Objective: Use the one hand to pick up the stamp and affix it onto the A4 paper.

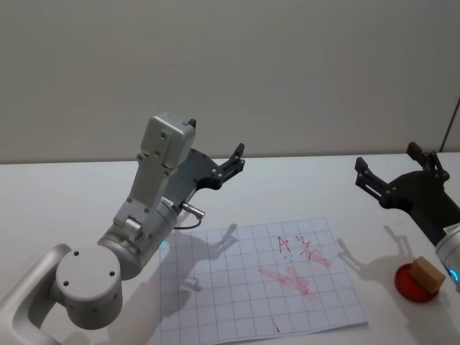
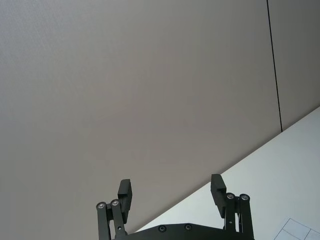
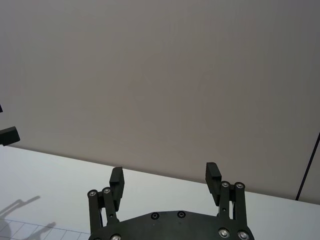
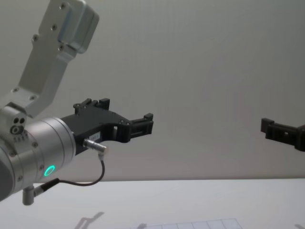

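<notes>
The stamp point(image 1: 427, 274), a small light-brown wooden block, rests on a red round pad point(image 1: 410, 285) at the right edge of the table. The A4 paper point(image 1: 244, 287) with its pale grid lies in the middle and carries red ink marks point(image 1: 296, 269). My right gripper point(image 1: 388, 162) hangs open in the air above and behind the stamp, holding nothing; it also shows in the right wrist view point(image 3: 165, 177) and the chest view point(image 4: 275, 130). My left gripper point(image 1: 236, 159) is raised above the paper's far left side, open and empty point(image 2: 171, 192) point(image 4: 145, 123).
The white table point(image 1: 65, 194) runs back to a plain grey wall. The big silver left arm point(image 1: 136, 237) leans over the paper's left edge. A dark vertical line point(image 2: 274, 65) runs down the wall at the right.
</notes>
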Tool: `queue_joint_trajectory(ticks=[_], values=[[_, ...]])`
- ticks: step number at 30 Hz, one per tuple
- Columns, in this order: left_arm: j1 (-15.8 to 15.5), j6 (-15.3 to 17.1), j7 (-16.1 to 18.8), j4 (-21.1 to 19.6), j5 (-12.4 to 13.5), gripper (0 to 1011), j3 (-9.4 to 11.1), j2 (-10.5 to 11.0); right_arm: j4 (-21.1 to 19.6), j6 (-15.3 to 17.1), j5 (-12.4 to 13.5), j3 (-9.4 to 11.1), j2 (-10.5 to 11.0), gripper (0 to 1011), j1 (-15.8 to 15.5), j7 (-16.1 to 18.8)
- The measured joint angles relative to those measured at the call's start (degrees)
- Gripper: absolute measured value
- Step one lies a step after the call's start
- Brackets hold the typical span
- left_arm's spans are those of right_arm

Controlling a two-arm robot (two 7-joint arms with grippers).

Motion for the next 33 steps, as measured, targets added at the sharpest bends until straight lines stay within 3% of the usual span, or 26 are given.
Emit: queue_joint_trajectory(ticks=[33], values=[[0.0, 0.0, 0.0, 0.0, 0.0, 1001, 0.0, 0.0, 0.0, 0.0, 0.0, 0.0, 0.0, 1001, 0.0, 0.0]])
